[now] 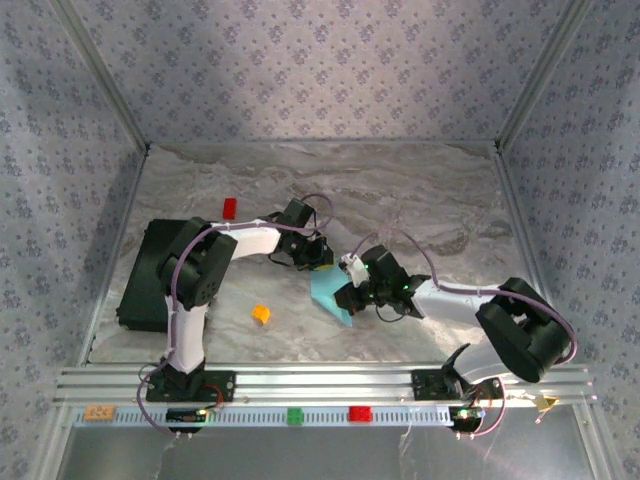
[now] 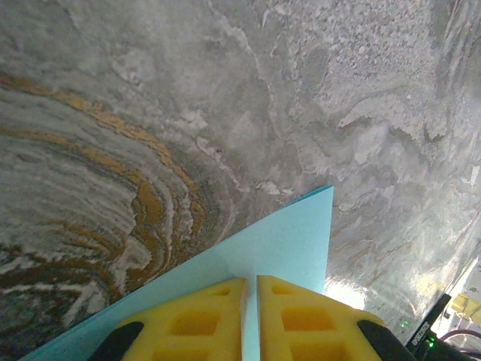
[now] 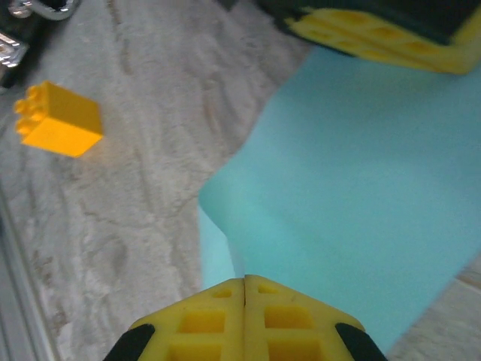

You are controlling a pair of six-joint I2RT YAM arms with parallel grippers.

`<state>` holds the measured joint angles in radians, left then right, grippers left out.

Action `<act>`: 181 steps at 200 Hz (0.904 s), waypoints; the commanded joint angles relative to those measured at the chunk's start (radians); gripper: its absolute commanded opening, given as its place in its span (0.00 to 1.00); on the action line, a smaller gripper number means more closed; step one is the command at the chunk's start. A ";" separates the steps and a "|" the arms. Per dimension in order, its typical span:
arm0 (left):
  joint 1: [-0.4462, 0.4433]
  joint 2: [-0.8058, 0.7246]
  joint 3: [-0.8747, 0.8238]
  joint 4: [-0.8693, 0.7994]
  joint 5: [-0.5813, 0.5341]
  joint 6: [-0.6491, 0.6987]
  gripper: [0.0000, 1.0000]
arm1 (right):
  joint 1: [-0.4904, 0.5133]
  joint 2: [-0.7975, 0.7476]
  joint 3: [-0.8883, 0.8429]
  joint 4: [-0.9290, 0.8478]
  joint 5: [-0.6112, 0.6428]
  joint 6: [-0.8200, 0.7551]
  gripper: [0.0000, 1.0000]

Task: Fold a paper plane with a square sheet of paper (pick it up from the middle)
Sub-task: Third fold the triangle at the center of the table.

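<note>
Square sheet of paper (image 1: 328, 297) (cyan, creased, not flat) sits mid-table on the marble table (image 1: 420, 190). Left gripper (image 1: 320, 264) is at the sheet's 12 o'clock edge. In the left wrist view its pads (image 2: 203, 316) are nearly together, with a sliver of paper (image 2: 289, 237) pinched between them. Right gripper (image 1: 352, 294) is at the sheet's 3 o'clock, jaws pressed together on the paper's folded edge (image 3: 361, 173). Orange block (image 1: 261, 314) lies at the sheet's 9 o'clock, apart from it.

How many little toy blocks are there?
5. A small red plastic block far back on the marble table, a small orange plastic block near its front, a second orange block, a green block and a second red block on the front metal rail. Others may be hidden.
</note>
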<state>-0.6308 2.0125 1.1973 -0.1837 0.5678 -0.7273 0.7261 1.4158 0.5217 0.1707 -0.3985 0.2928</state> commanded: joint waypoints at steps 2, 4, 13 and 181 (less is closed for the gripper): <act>-0.007 0.029 0.005 -0.050 -0.022 0.024 0.12 | -0.007 0.016 0.043 -0.082 0.112 0.003 0.02; -0.009 0.029 0.005 -0.051 -0.022 0.023 0.12 | -0.006 0.018 0.045 -0.084 0.116 0.003 0.02; -0.009 0.028 0.004 -0.051 -0.022 0.022 0.12 | -0.007 0.021 0.049 -0.094 0.139 0.004 0.02; -0.009 0.011 0.001 -0.049 -0.019 0.017 0.12 | -0.002 0.073 0.115 -0.225 0.157 0.021 0.01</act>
<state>-0.6308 2.0125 1.1973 -0.1841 0.5674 -0.7250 0.7242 1.4757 0.6106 -0.0254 -0.2535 0.3000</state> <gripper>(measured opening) 0.115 0.052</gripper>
